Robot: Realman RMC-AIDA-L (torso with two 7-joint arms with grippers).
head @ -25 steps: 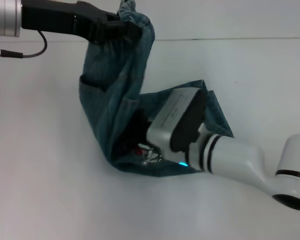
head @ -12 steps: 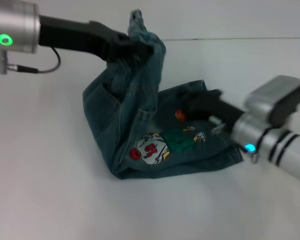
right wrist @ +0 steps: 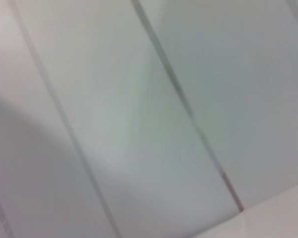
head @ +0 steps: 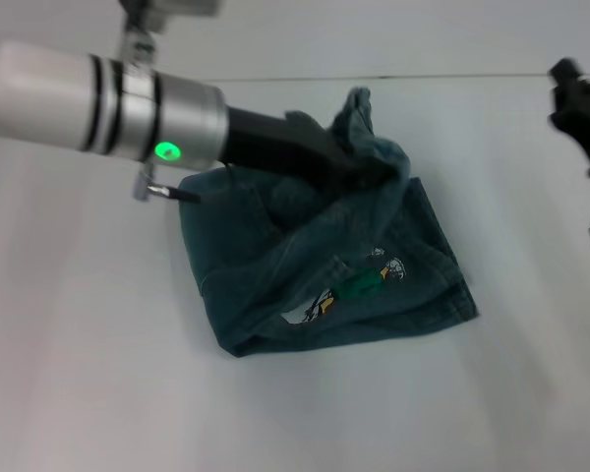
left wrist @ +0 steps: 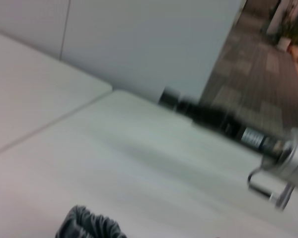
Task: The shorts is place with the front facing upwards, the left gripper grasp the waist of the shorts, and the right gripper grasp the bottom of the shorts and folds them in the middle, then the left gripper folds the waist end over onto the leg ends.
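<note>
The white table (head: 98, 393) spreads under everything I see from my head camera. On it, a little past its middle, lie the shorts (head: 275, 285), folded into a rough blue-green heap with 1 straight hemmed edge along the near side. My left arm (head: 88, 98), white and silver with a green light on its cuff, reaches across from my left over the far part of the cloth. My left gripper (head: 359, 167) is pinched on the waist of the shorts (head: 369, 123), and that gathered band stands up in a crumpled peak above my fingers, lifted off the rest of the fabric. The leg ends (head: 442, 295) lie flat toward my right, touching the table. Just beside them the embroidered cartoon figure (head: 359, 283) shows, partly covered by a fold. My right gripper (head: 575, 98) is well apart from the shorts, up at the far right edge of the head view; whether its fingers are spread or together I cannot tell. In my left wrist view a small ruffled bit of the waistband shows at the edge.
</note>
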